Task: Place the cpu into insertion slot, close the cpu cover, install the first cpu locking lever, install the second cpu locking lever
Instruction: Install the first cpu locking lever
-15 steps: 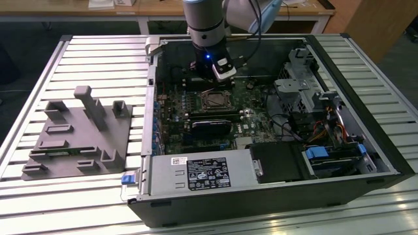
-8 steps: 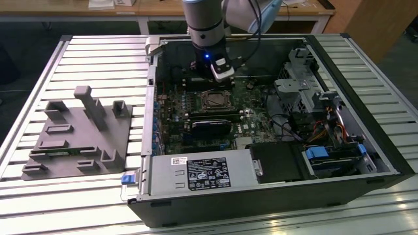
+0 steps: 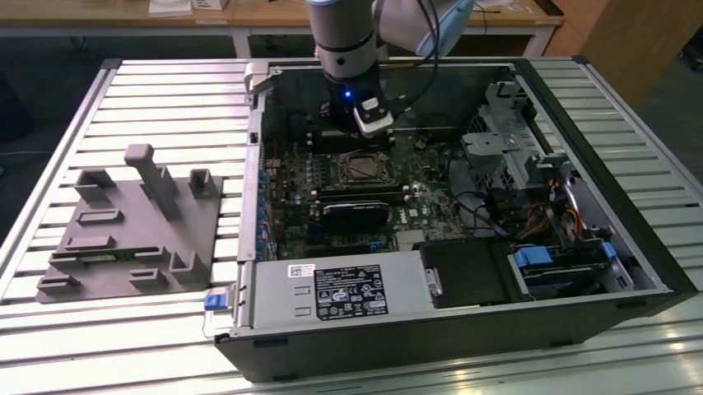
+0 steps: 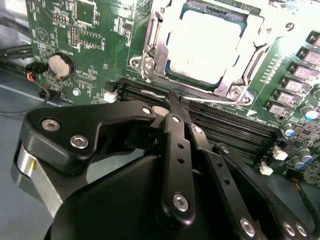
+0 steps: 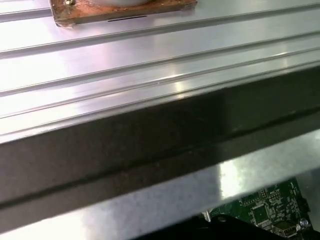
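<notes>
slatted aluminium table (image 3: 165, 90) was seen carrying an open computer case (image 3: 462, 337), laid on its side, with a grey moulded fixture (image 3: 127, 226) set beside it at the exterior view's left. inside the case the green motherboard (image 3: 291, 206) was exposed, and the arm (image 3: 349, 49) was held above the insertion slot (image 3: 339, 169). in the second wrist view the cpu (image 4: 207, 47) was shown seated in that slot, with the cpu cover (image 4: 155, 40) laid flat around it as a silvery frame. the gripper (image 4: 170, 102) was poised just beside the black memory slots (image 4: 235, 130), near the cover's edge. its jaws were drawn together, with nothing gripped between them.
</notes>
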Robot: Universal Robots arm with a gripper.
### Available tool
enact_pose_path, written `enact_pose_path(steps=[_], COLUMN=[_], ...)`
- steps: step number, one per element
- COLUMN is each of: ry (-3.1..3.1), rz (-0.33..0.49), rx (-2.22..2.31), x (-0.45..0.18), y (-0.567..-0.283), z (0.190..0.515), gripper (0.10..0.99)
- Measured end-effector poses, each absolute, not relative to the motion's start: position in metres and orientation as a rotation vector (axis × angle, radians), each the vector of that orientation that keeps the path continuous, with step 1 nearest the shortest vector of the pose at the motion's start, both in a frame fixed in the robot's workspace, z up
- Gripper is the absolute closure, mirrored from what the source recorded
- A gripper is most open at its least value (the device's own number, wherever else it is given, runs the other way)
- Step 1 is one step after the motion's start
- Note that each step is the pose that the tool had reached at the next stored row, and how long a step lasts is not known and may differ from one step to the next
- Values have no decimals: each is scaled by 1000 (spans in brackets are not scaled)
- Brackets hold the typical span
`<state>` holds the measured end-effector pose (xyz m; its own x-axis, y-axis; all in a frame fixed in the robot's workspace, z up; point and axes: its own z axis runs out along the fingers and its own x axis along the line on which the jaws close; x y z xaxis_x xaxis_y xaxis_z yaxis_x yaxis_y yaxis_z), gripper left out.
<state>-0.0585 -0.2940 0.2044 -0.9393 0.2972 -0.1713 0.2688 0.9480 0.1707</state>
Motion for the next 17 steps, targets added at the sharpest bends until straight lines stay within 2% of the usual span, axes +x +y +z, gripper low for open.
enact_pose_path(steps=[17], ry=[2867], rz=[184], rx=[538], x=[-58], y=[-294], z=[196], gripper=[980])
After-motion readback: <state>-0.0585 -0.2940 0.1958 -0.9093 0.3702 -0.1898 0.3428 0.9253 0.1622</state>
